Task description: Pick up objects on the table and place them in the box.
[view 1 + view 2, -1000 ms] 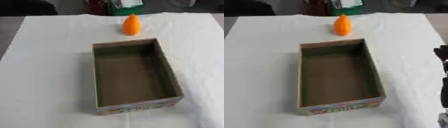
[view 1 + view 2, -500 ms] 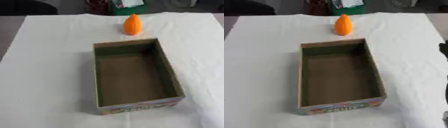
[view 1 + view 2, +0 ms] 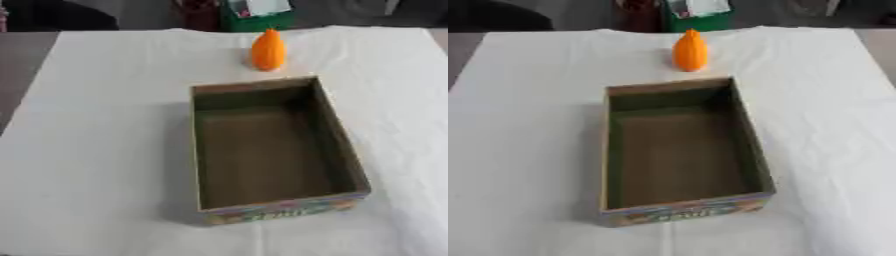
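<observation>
An open cardboard box (image 3: 350,165) with a dark, bare inside lies in the middle of the white-covered table, its long side running away from me. Just beyond its far end stands an orange, cone-shaped object (image 3: 268,49), upright and apart from the box. Neither of my hands shows in either eye view.
The white cloth (image 3: 105,150) covers the table on both sides of the box. At the far edge sits a green container (image 3: 697,15) with something white on top, beside dark shapes behind the table.
My right hand, a dark shape at the right edge of the right eye view one second ago, has drawn out of the picture. The box and the orange object have not moved.
</observation>
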Available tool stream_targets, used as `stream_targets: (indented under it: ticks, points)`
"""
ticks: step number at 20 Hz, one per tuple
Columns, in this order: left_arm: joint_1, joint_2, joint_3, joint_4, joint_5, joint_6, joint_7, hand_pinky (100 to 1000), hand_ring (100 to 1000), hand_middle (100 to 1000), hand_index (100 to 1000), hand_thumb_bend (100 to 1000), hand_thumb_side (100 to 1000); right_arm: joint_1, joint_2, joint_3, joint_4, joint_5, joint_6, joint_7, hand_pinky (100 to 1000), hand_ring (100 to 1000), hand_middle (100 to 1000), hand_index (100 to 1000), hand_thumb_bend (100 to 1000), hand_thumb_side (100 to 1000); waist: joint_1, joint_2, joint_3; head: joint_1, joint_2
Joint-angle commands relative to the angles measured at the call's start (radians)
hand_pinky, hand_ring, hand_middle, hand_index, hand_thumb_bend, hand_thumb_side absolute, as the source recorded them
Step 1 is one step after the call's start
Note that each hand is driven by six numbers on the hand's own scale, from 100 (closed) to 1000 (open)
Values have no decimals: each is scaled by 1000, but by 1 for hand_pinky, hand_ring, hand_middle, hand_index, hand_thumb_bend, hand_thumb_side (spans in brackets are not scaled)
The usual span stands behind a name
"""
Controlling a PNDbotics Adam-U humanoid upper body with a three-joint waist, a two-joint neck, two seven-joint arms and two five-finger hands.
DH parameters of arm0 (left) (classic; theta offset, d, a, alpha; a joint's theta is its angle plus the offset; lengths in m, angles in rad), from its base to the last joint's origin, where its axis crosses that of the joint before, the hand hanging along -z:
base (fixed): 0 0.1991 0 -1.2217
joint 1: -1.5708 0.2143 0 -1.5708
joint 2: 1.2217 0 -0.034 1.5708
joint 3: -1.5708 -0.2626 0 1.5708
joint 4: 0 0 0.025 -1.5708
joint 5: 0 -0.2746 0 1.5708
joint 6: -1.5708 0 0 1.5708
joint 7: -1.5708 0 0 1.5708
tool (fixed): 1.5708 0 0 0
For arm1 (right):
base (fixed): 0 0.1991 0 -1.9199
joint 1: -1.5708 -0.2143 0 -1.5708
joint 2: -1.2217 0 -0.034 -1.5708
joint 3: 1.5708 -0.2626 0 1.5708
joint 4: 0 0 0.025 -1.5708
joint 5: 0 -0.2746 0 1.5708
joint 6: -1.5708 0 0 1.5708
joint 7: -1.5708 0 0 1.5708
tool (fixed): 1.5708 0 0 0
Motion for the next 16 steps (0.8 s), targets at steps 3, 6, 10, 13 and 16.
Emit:
stream_targets:
  ticks: [3, 6, 10, 13, 16]
  points:
    - [3, 12, -3, -17, 7, 4, -7, 419, 555, 607, 735, 100, 805, -43, -167, -9, -15, 28, 92, 17, 884, 871, 853, 1000, 100, 1000, 1, -21, 7, -17, 52]
    - [7, 16, -5, -17, 7, 4, -10, 419, 555, 608, 736, 100, 805, -69, -239, 5, -15, 33, 153, 30, 879, 872, 855, 1000, 100, 1000, 2, -20, 12, -21, 58]
    - [11, 19, -6, -17, 8, 6, -13, 420, 555, 608, 736, 100, 805, -119, -324, 36, 27, 52, 201, 55, 875, 880, 864, 1000, 100, 1000, 0, -15, 25, -31, 40]
    - [11, 22, -8, -17, 9, 7, -15, 420, 555, 608, 736, 100, 805, -189, -381, 64, 117, 67, 201, 83, 873, 884, 868, 1000, 100, 1000, -3, -9, 35, -44, 23]
    - [10, 24, -13, -17, 13, 9, -20, 421, 555, 608, 736, 100, 801, -281, -422, 97, 240, 75, 182, 114, 871, 887, 872, 1000, 110, 1000, -7, -3, 45, -60, 7]
